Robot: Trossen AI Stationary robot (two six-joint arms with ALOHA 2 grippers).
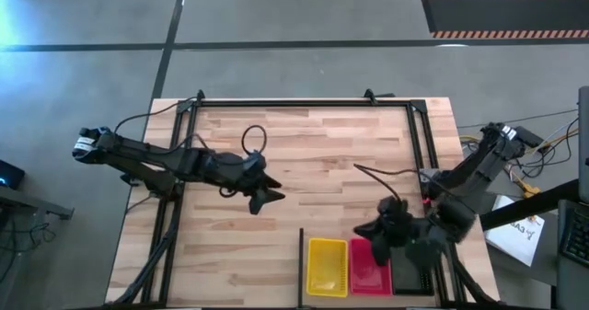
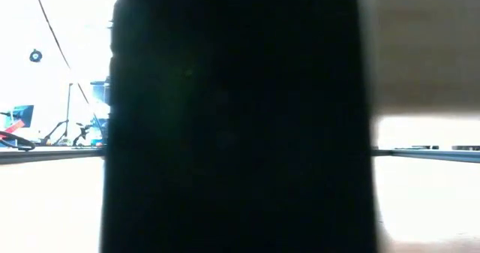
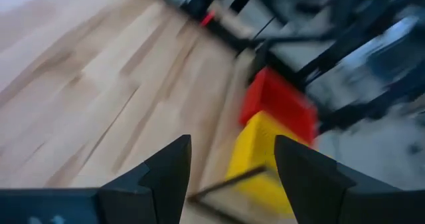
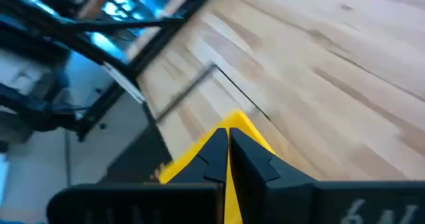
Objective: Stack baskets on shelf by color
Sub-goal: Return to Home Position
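Baskets (image 1: 327, 266) stacked by colour on shelf (image 1: 317, 234) at five o'clock, job seemingly done; hence left gripper (image 3: 232, 141) spread empty, right gripper (image 4: 227, 135) pressed together, empty.

Wood table (image 1: 313, 154) on grey floor (image 1: 276, 16); striped-edge black mat (image 1: 504, 14) top rt, paper (image 1: 517, 239) rt.

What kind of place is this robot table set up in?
Most likely a robotics lab or workshop rather than a home. A wood-plank table with a black metal frame stands on a bare grey concrete floor, and a hazard-striped mat lies beyond it.
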